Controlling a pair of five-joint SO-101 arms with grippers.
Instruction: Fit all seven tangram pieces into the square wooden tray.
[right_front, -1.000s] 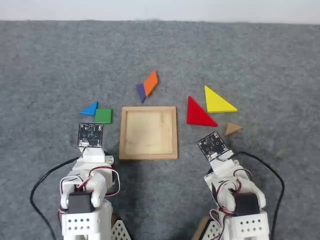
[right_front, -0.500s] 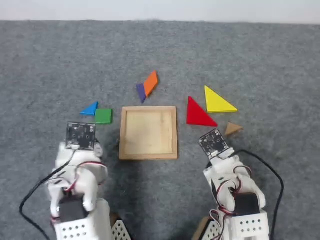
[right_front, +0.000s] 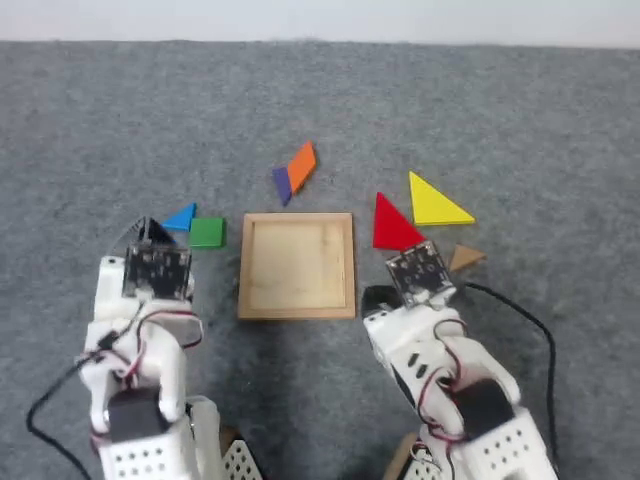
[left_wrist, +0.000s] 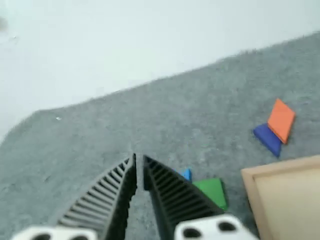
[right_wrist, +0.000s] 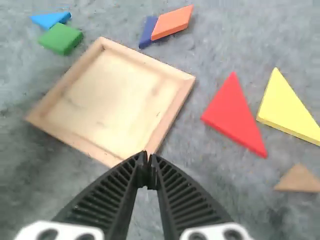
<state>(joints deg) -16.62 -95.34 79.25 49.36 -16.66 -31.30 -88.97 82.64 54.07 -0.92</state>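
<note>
High view, looking down on a grey desk (right_front: 520, 120). The square wooden tray (right_front: 246, 268) lies empty at the centre, between the two arms. All seven pieces lie outside it. A blue triangle (right_front: 180, 217) and a green square (right_front: 207, 232) sit just beside its left edge. An orange piece (right_front: 301, 165) touching a dark blue piece (right_front: 283, 183) lies beyond its far edge. A red triangle (right_front: 395, 225), a yellow triangle (right_front: 435, 203) and a small brown triangle (right_front: 465, 258) lie off its right side. The left gripper (right_front: 150, 230) hangs just beside the blue triangle. The right gripper (right_front: 377, 297) sits by the tray's near right corner, with the red triangle close ahead of it.

Left wrist view. The left gripper (left_wrist: 139, 162) holds nothing, its jaws drawn in to a thin slit. The blue triangle (left_wrist: 186, 174) peeks out just past one jaw, with the green square (left_wrist: 212, 191) touching it on the tray side.

Right wrist view. The right gripper (right_wrist: 148, 159) holds nothing, its jaws pressed together, the tips over the tray's rim (right_wrist: 175, 112). The red triangle (right_wrist: 232, 117) lies ahead and away from the tray. Its long edge faces the yellow triangle (right_wrist: 290, 107) and a point faces the far side.

Judging by this, the blue triangle falls to the left arm and the red one to the right; either gripper must open first
</note>
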